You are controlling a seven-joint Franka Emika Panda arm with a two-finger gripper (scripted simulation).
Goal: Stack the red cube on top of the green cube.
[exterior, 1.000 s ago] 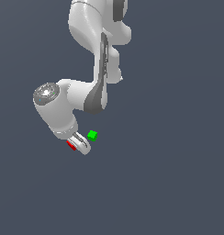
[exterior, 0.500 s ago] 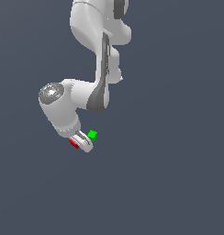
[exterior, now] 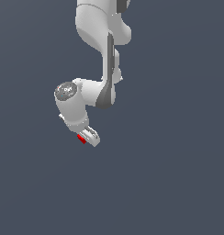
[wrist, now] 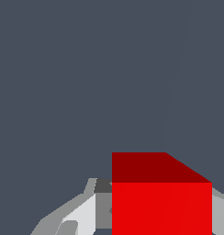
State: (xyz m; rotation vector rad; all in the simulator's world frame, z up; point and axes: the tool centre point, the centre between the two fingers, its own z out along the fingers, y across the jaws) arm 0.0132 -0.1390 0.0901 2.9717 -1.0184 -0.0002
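Bending down from the far side, your arm [exterior: 93,27] angles its gripper [exterior: 87,137] low and leftward, fingers [exterior: 92,136] clamped on the red cube [wrist: 161,202].

Red cube [wrist: 161,202]: flat matt, smooth. Hand [exterior: 88,137]: smooth white-grey plastic look, soft sheen. Counter [exterior: 178,183]: uniform matt slate.

Exterior view: set well back, above the scene, taking in the lower part of the white jointed arm [exterior: 93,69] over a flat slate-grey floor [exterior: 178,183]. Wrist view: very close, looking along the fingers. Both share the small bright-red cube [exterior: 81,139] [wrist: 161,202] and that floor [wrist: 63,82].
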